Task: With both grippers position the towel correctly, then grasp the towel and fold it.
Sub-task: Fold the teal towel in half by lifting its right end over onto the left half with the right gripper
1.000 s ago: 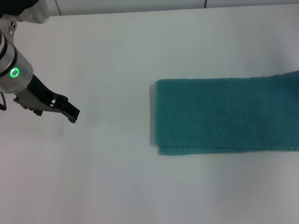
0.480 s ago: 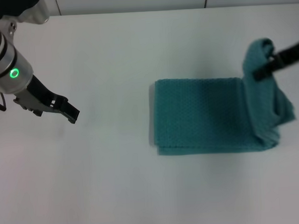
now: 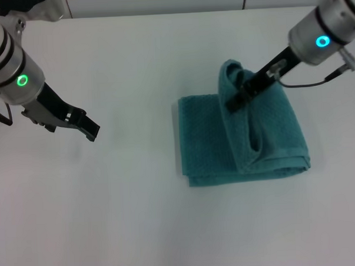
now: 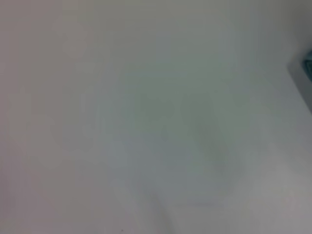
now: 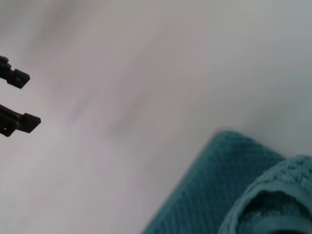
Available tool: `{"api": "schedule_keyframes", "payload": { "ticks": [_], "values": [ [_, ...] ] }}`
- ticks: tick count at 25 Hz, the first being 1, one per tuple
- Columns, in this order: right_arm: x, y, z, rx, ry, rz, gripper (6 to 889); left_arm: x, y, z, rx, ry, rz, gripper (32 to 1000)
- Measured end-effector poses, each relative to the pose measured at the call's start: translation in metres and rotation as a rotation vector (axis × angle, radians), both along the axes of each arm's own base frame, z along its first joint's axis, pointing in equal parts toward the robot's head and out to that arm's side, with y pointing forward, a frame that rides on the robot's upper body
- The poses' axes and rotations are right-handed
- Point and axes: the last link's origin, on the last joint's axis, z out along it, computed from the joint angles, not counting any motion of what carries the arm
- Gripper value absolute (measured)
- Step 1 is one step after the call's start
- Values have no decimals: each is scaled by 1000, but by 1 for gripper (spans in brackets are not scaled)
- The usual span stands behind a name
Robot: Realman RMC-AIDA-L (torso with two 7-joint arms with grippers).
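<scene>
towel: bumpy teal terry cloth | table: smooth matt white

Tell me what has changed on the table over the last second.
The right gripper came in from the right holding the towel's right end, lifted it and carried it leftward over the flat part, so the cloth is now half doubled. The left gripper stayed off to the left above the table, open and barely shifted. The towel's left edge stayed put.

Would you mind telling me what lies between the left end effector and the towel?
Only bare white table: the head view shows nothing between the left end effector and the towel.
</scene>
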Motion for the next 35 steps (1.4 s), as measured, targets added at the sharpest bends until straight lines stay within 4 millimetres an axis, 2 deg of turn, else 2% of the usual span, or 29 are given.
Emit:
{"api": "schedule_keyframes", "payload": {
  "ticks": [6, 13, 22, 27, 32, 35],
  "values": [
    [-11, 0, -22, 23, 4, 13, 120, 1, 0, -1, -1, -2, -3, 919],
    [-25, 2, -27, 42, 81, -5, 144, 1, 0, -1, -2, -1, -5, 918],
    [-26, 2, -25, 27, 66, -8, 356, 0, 0, -1, -3, -1, -4, 918],
    [-22, 1, -23, 27, 65, -20, 600, -1, 0, 0, -3, 0, -2, 918],
    [-5, 4, -5, 67, 68, -88, 826, -6, -2, -2, -10, 7, 16, 918],
    [7, 6, 11, 107, 75, -136, 843, -6, -2, -2, -11, 8, 17, 919]
  ]
}}
